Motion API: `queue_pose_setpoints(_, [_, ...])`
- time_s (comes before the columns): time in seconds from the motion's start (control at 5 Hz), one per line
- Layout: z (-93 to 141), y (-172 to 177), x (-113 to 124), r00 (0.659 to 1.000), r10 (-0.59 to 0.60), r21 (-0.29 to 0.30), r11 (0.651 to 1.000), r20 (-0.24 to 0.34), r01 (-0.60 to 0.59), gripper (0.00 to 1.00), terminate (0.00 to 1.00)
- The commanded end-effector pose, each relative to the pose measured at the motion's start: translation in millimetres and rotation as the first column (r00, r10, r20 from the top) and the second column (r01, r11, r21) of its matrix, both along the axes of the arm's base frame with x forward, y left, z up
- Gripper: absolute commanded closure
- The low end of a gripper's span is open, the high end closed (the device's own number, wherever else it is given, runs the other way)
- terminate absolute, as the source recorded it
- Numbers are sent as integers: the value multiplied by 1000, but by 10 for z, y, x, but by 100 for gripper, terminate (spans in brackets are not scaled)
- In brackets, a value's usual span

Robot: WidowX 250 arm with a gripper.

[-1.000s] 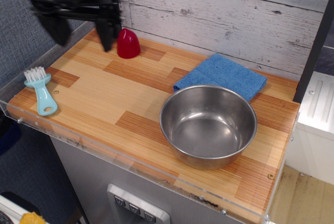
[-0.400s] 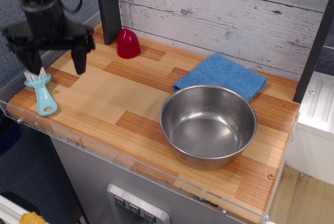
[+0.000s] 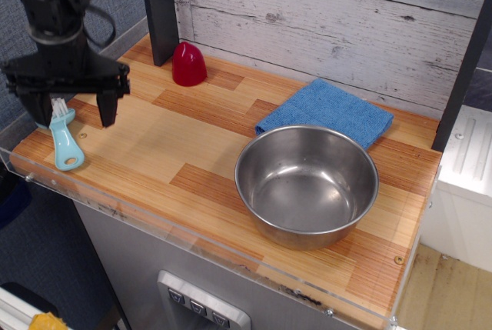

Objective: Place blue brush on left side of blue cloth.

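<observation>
The brush is seen lying at the tabletop's left end, bristles partly hidden by the gripper, whose jaws are spread wide above it (nothing held). The cloth is well apart, behind the bowl.

Bright, even light; sharp, soft shadows

mock kitchen: wood counter, steel bowl

A steel bowl stands upright near the front of the wooden counter. A red dome-shaped object sits by the plank wall.
</observation>
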State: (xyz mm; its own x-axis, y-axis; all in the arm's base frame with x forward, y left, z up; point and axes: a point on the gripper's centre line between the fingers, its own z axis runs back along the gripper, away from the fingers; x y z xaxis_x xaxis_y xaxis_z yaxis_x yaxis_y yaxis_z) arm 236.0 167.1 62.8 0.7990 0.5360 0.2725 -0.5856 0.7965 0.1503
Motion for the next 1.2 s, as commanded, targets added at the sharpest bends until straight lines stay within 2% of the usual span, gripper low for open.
queue_pose_setpoints(0.0, [-82, 299, -205, 997, 70, 47, 996, 17, -70, 0, 0])
queue_pose_setpoints(0.2, [-141, 438, -239, 996, 89, 61, 994, 20, -90, 0, 0])
queue_pose_setpoints(0.4, [-258, 558, -213, 992, 126, 49, 991, 7, -126, 0, 0])
queue_pose_setpoints(0.6, [-378, 593, -148, 990, 144, 39, 989, 1, -143, 0, 0])
queue_pose_setpoints(1.0, [-405, 552, -69, 992, 120, 69, 991, -36, -117, 0, 0])
